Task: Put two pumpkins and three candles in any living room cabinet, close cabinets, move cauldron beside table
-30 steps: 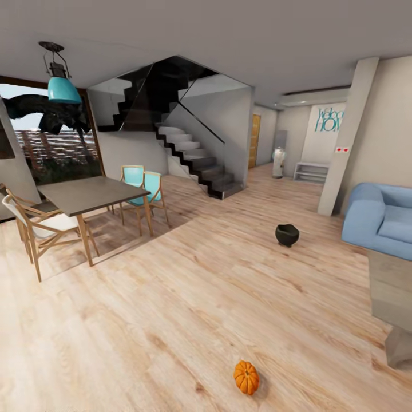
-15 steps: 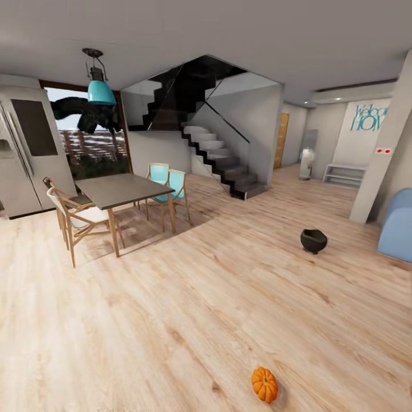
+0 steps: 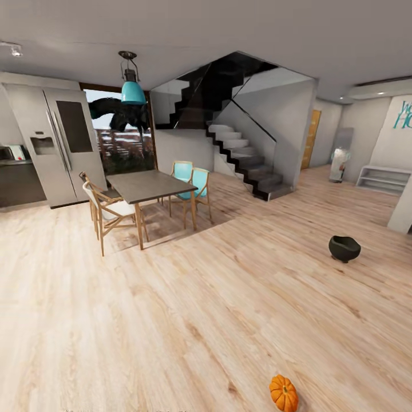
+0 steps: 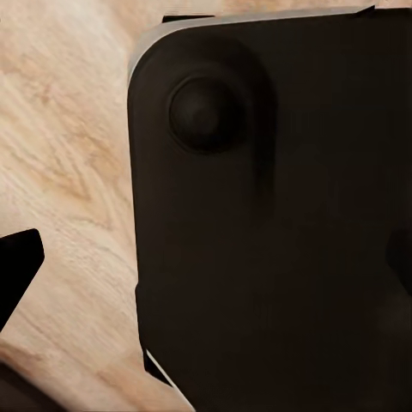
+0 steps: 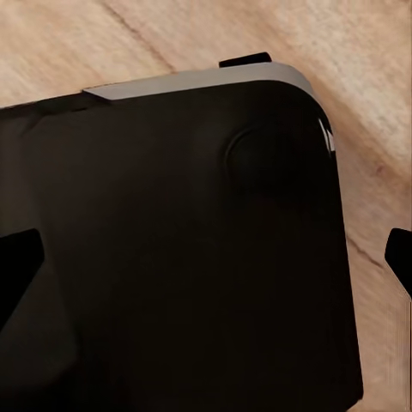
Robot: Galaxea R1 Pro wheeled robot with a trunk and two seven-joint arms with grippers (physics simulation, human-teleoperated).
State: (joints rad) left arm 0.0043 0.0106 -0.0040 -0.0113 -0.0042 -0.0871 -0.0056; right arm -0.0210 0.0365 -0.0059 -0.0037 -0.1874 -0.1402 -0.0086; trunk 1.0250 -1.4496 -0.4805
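Facing a dining table (image 3: 150,185) across plank floor (image 3: 171,320), we see a pumpkin (image 3: 284,393) lying well in front of it, nearest us, and the cauldron (image 3: 344,248) standing far to its right. Whether our grippers are open, we cannot tell.

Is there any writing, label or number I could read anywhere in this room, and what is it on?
"W" above "H": the teal lettering on the far white wall, cut off by the head view's right edge, so the rest cannot be read.
The fridge, pumpkin and cauldron carry no readable text.
The wrist views hold no text.
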